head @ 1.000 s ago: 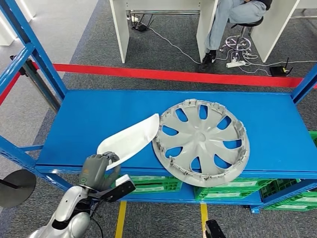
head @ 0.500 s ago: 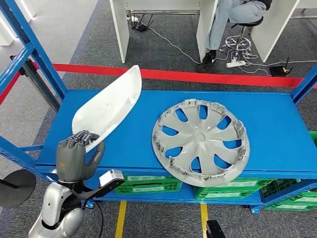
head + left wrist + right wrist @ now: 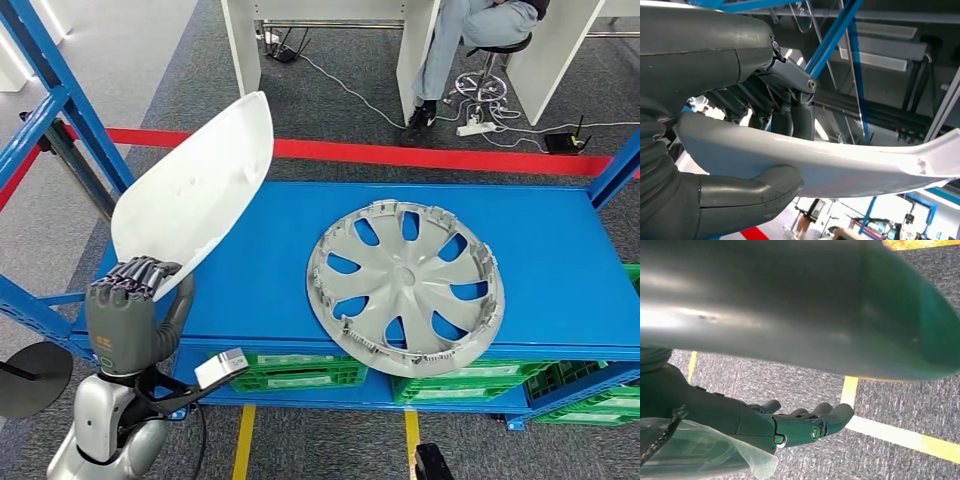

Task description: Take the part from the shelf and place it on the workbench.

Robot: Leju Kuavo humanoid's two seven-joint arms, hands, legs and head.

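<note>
The left hand [image 3: 124,325] held the white part [image 3: 198,190] by its lower end, lifted clear of the blue shelf [image 3: 226,260] and tilted up so that its far tip rose past the shelf's back edge, over the red floor line [image 3: 423,155]. From close behind that wrist, the white part [image 3: 836,165] ran as a long curved shell across the hand [image 3: 753,145]; the thick grey thumb [image 3: 753,195] pressed against one face and the darker fingers [image 3: 798,112] bore down on the other, so the grip was closed firmly on the shell's edge.

Beside it, the grey wheel cover [image 3: 406,285] lay flat on the shelf, inner side up, its near rim reaching out just over the shelf's front edge. It sat apart from the raised part. Green crates [image 3: 302,370] stood on the level below.

The right hand [image 3: 802,422] hung low over grey carpet with a yellow floor line [image 3: 904,437] beneath it. Its dark fingers were stretched out almost straight, a little apart, with nothing in them.

Beyond the shelf, a person [image 3: 460,40] in jeans sat on a stool between white desks, with cables and a power strip [image 3: 475,125] on the carpet near their feet.
</note>
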